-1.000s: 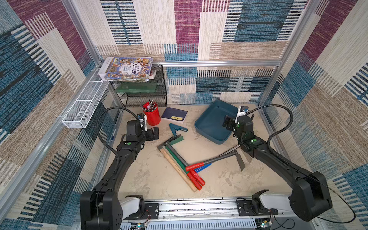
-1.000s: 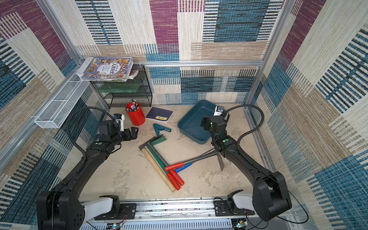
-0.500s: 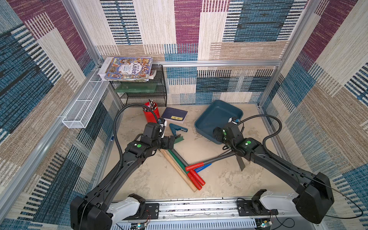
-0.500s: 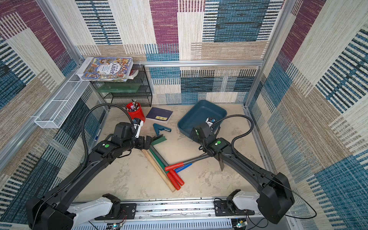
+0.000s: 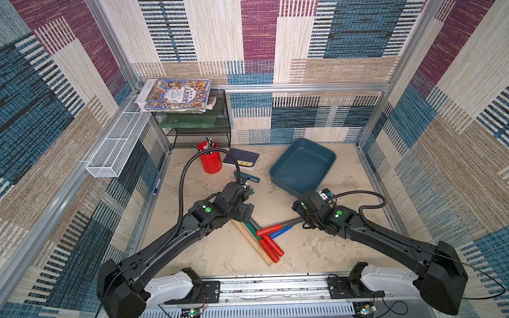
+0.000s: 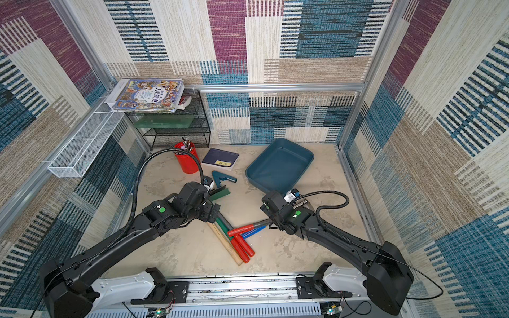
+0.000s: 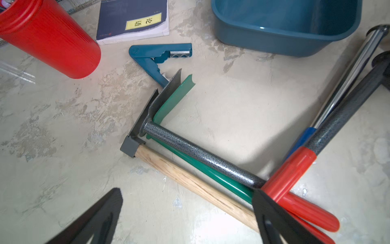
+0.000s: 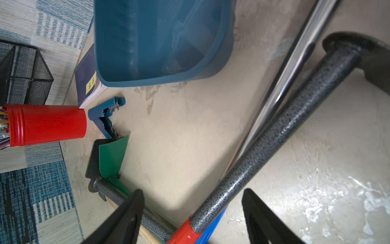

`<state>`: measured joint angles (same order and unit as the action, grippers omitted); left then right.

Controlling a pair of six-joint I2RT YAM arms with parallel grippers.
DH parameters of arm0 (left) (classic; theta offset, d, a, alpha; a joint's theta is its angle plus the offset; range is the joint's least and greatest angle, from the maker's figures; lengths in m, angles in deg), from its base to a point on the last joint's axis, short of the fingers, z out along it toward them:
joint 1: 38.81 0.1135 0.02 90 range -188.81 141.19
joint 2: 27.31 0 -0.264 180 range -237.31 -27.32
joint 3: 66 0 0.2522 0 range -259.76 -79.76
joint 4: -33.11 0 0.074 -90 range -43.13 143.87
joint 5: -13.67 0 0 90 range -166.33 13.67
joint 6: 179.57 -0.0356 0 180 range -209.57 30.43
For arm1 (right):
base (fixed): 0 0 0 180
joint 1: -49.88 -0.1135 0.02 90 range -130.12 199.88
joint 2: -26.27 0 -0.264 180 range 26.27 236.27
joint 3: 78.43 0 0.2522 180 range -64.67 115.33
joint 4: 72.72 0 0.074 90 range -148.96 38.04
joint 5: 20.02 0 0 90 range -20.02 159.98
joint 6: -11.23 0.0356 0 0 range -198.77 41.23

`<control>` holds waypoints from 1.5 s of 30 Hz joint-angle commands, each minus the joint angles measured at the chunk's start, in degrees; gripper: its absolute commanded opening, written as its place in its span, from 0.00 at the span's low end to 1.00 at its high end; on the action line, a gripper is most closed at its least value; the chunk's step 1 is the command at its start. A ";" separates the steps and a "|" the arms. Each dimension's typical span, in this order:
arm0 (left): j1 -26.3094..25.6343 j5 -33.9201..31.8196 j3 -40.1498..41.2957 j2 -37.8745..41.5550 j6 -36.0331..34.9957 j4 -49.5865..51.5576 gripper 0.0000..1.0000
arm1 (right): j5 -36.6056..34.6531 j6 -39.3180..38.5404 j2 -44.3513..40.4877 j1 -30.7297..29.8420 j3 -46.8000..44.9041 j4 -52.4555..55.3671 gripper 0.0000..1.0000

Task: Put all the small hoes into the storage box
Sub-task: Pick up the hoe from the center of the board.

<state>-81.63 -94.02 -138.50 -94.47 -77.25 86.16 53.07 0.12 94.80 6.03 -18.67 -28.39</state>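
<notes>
1. Patchwork-carpet walls close in the mottled beige counter [image 5: 311,256], and nothing on it has reached its place.
2. Far left, a red pen cup [image 5: 210,162] stands well apart from the job.
3. My left tool [image 7: 186,192] hangs released, jaws wide, over a bundle of long handles lying side by side: a wooden handle [image 7: 190,182], a green shaft [image 7: 211,175] and a speckled grey shaft [image 7: 200,153]. It grips none of them.
4. The small hoe [image 8: 274,135], as I judge it, has a speckled shaft and a red grip. It lies flat on the counter with its grip across the bundle and a chrome shaft [image 8: 291,69] just beside it.
5. My right tool [image 8: 193,191] is still well above that hoe's shaft, jaws apart, not yet around it. It is not clenched on it.
6. The storage box [image 5: 300,168] sits near, empty.
7. Only the approach is under way. By my reckoning I must close on the shaft, lift it clear of the chrome one, carry it into the box and release it.
</notes>
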 commanded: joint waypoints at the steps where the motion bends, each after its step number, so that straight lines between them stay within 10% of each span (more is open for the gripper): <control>1: -0.41 -1.78 0.33 -0.37 2.18 1.67 0.99 | 2.09 4.46 0.01 0.80 -0.82 0.39 0.74; 45: -1.56 -0.96 0.91 -2.80 3.03 1.76 0.97 | 9.60 1.15 15.01 10.06 -1.28 -2.66 0.43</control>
<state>-83.19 -94.15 -137.67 -97.16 -74.76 87.82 62.91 1.08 109.60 16.19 -20.42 -30.21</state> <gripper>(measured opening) 0.967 0.440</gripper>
